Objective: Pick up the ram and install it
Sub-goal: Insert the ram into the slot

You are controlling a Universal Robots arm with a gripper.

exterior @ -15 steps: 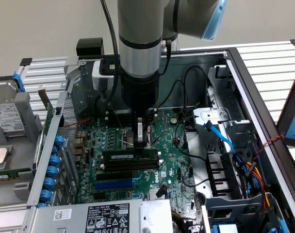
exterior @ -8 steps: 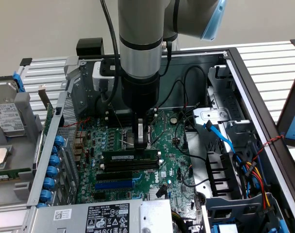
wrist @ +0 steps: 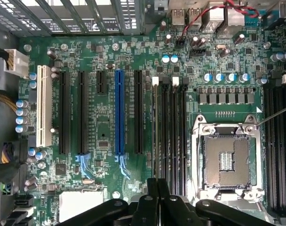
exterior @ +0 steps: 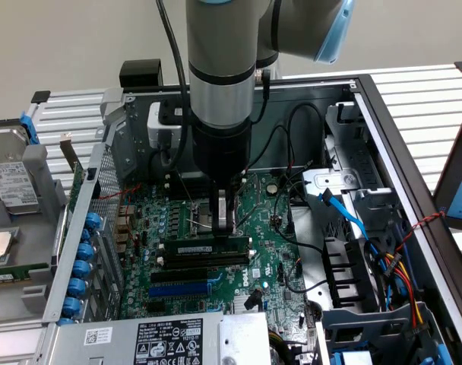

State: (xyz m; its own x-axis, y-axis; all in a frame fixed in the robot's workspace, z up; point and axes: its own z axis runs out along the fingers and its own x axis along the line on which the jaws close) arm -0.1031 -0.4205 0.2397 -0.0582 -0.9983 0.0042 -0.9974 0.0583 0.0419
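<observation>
Beside the processor socket [exterior: 203, 219] in the exterior view, the gripper [exterior: 225, 228] hangs straight down off the arm, its tips right at the top edge of the ram [exterior: 204, 249]. The ram lies along the memory slot farthest from that socket, white label showing. The bare black slots [exterior: 200, 262] and the blue slot [exterior: 181, 289] are ranked on its far side from the socket. The fingers look narrow, drawn together; whether they pinch the board's edge cannot be told.

The danger, on this reading, is that the gripper stands toward one end of the stick rather than its middle. A downward press could seat that end first and leave the board canted, or jam it against the slot key. A blue cable [exterior: 343, 211] trails well apart from the socket, clear of the wrist, and above the board the way is open.

Over to the wrist view: the gripper [wrist: 158, 184] shows its fingers closed up tight over the memory slots [wrist: 169, 127]. These run between the socket [wrist: 226, 157] and the blue slot [wrist: 118, 113]. Room is tight there, with the socket frame just beside those slots.
</observation>
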